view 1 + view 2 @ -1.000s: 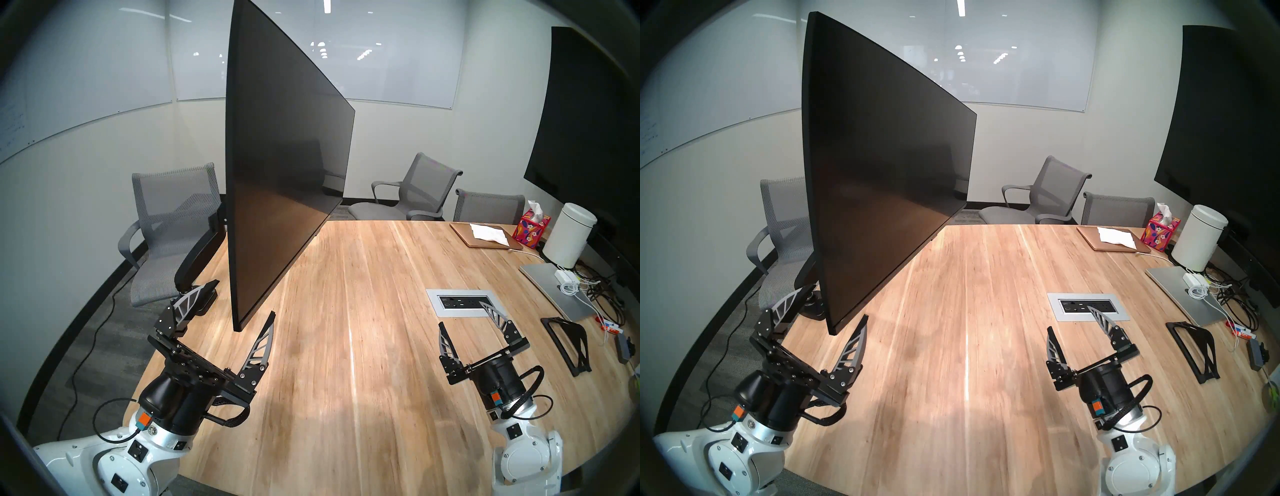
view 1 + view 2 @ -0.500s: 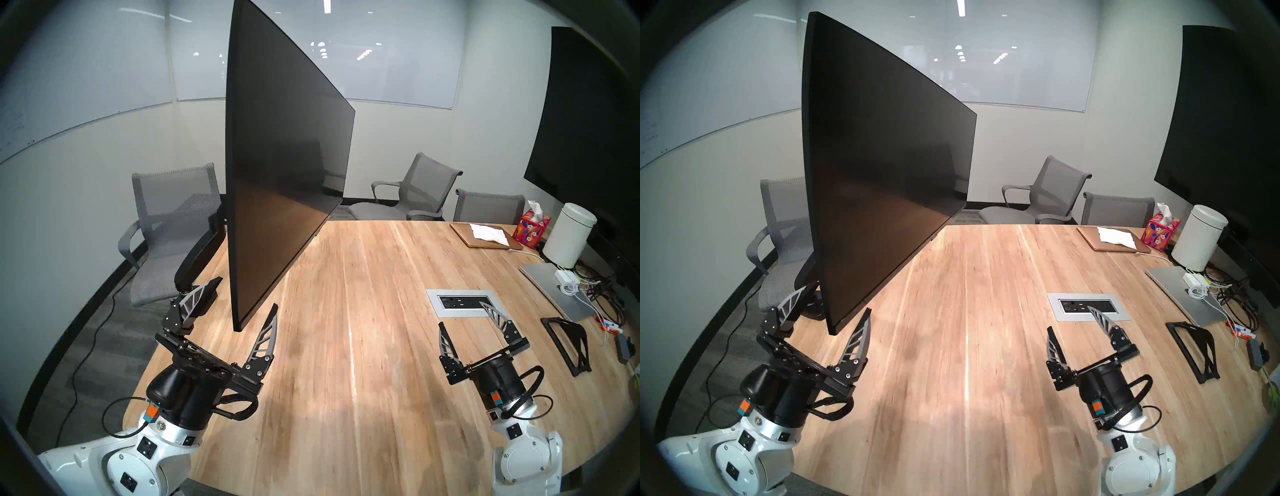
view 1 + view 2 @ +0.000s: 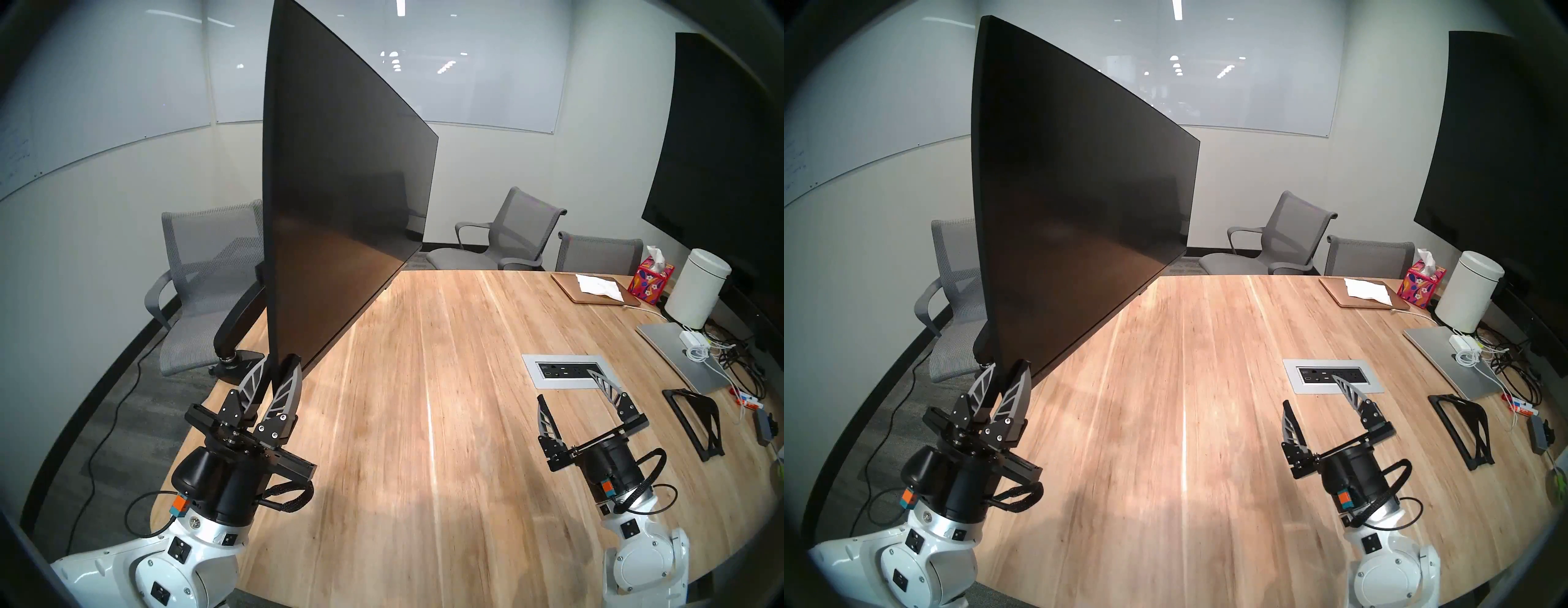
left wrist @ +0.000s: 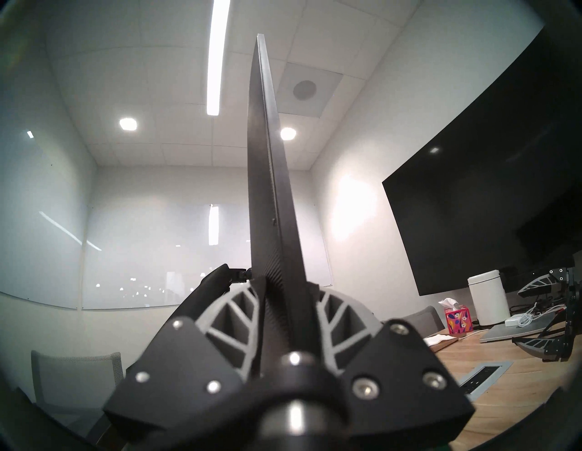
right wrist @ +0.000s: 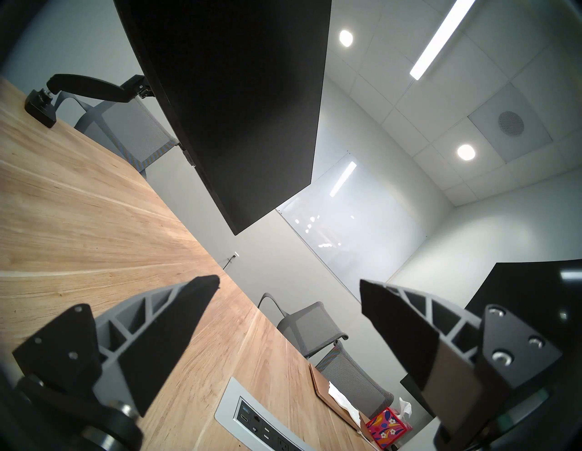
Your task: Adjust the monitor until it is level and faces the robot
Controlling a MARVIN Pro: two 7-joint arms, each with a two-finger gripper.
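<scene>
So left gripper (image 3: 281, 368) pinched the monitor (image 3: 339, 204) corner; right gripper (image 3: 568, 388) gaped empty beside the outlet box (image 3: 564, 370).

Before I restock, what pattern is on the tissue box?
Pink with flowers, the tissue box shows best in right wrist view.

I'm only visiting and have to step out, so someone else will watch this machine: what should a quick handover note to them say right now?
Left gripper: shut on the near bottom corner of the monitor.
Right gripper: open, empty, above the wooden table.
Monitor: on its black arm, clamped at the table's left edge, turned almost edge-on to the robot.
Done: corner gripped.
Left: swing the screen round to face the robot, then level it.
</scene>
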